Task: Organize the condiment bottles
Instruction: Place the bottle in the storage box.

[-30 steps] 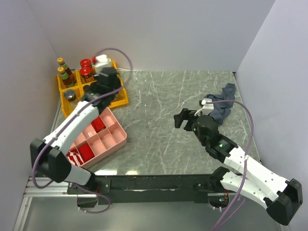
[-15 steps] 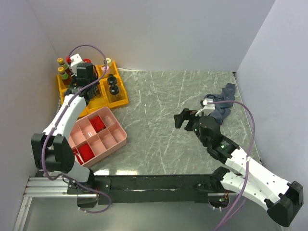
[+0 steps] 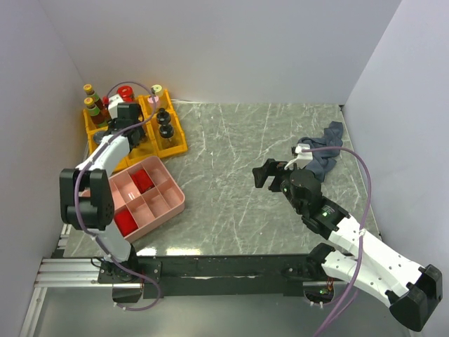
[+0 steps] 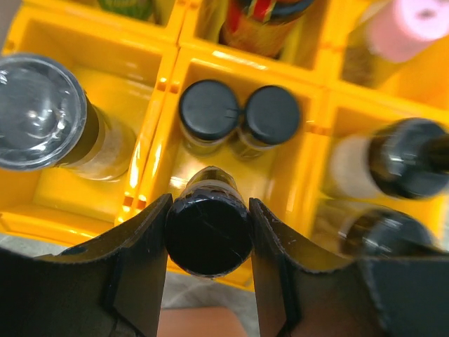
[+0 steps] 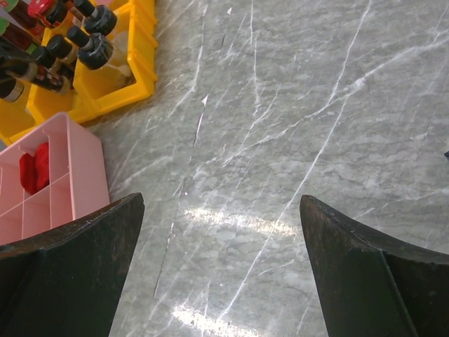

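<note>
Left pincer (image 4: 208, 210) gripped black-capped jar (image 4: 208, 239) — over yellow rack (image 4: 231, 63) cell with two matching jars (image 4: 238, 116), likely grouping kinds; right pincer (image 5: 221, 232) gaped empty.

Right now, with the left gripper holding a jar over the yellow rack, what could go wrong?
The left gripper holds a black-capped jar close beside two capped jars in the yellow rack; lowering it could knock them. The black-capped jar also appears close to the rack's near wall, so on release it might catch that edge and tip out.
</note>
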`<state>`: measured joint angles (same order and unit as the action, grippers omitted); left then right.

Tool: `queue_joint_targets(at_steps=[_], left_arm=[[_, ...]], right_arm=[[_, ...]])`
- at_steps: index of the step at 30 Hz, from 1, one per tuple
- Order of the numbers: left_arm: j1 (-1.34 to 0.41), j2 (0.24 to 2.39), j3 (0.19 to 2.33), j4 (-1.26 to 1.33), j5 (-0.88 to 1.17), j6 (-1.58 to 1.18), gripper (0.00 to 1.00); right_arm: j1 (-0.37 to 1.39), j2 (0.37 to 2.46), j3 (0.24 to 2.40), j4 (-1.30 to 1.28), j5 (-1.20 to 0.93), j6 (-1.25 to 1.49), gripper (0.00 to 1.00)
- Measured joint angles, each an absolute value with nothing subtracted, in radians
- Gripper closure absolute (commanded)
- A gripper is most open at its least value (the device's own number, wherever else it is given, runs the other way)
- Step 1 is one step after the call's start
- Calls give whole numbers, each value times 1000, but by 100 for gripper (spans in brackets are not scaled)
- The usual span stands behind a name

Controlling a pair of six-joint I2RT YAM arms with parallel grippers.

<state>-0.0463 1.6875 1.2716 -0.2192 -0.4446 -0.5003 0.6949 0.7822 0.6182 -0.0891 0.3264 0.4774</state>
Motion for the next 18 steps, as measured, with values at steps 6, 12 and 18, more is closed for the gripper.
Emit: queue_joint_targets(at_steps=[6,12,18], left_arm=[[-35,1768,1272,-196,-436,-501,90],[-34,1811,1272,-177,-431,-500,66],[-31,1838,1291,-168,-421,-500,43]], right_arm=[[695,782,618,-89,323,477,0],[695,782,618,-89,319,474,0],[695,783,618,-89,312,474,0]])
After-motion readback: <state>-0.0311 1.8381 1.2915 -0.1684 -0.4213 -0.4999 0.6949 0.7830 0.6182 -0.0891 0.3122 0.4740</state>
